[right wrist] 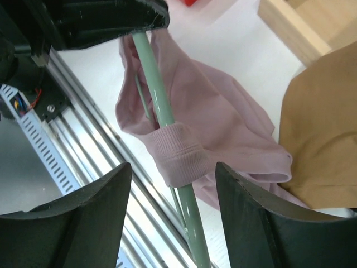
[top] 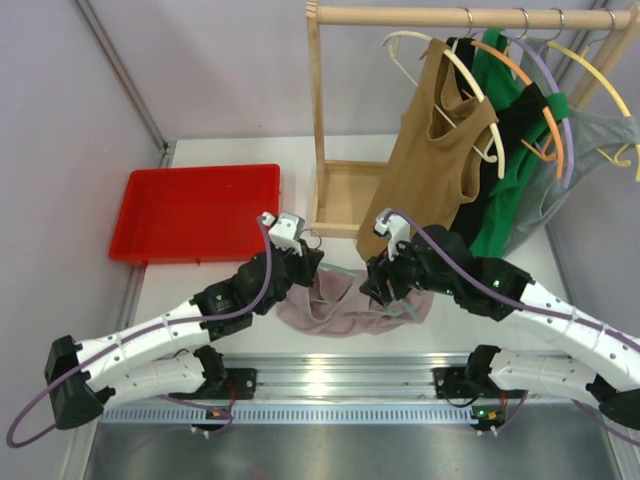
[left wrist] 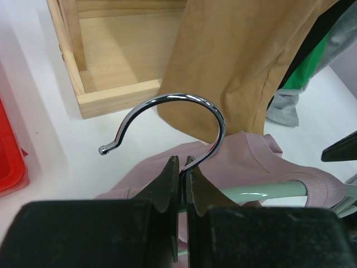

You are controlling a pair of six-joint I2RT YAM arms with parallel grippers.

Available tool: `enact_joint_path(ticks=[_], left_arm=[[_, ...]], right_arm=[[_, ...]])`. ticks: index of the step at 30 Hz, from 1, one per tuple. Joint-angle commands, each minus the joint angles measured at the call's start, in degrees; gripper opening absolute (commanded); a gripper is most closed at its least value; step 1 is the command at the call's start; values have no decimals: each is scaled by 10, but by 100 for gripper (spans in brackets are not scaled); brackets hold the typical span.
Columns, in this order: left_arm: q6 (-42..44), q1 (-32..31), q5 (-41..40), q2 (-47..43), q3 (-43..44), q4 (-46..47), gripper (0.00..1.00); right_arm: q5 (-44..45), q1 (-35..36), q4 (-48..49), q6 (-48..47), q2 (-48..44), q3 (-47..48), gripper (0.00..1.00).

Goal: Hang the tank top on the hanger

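Note:
The pale mauve tank top (top: 330, 308) hangs in folds over the white table between the two arms. The mint-green hanger (left wrist: 268, 192) is held up in the air with it, its silver hook (left wrist: 184, 99) sticking up. My left gripper (left wrist: 181, 163) is shut on the hook's stem just above the green bar. In the right wrist view a ribbed strap (right wrist: 177, 152) of the tank top (right wrist: 223, 111) is looped round the hanger's arm (right wrist: 156, 89). My right gripper (right wrist: 173, 167) stands open, one finger on each side of that strap and arm, touching neither.
A red tray (top: 195, 212) sits at the back left. A wooden rack (top: 318, 120) stands behind, hung with a tan top (top: 440, 150), a green garment (top: 515, 190) and a grey one (top: 590, 150). A metal rail (top: 330, 375) runs along the near edge.

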Motion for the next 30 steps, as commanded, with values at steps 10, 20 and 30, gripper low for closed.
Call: enact_joint_path(ticks=[10,20,30], left_arm=[[17,-2,45,-13,36,32,0],[20,-2,55,-2,62,32,0],[16,-3,44,9,109,20,30]], right_arm=[[-52,-4,51,-17,37,-6,61],[-34,-1,46,-10,35,-11,39],[1,1,38,16,-12,14,0]])
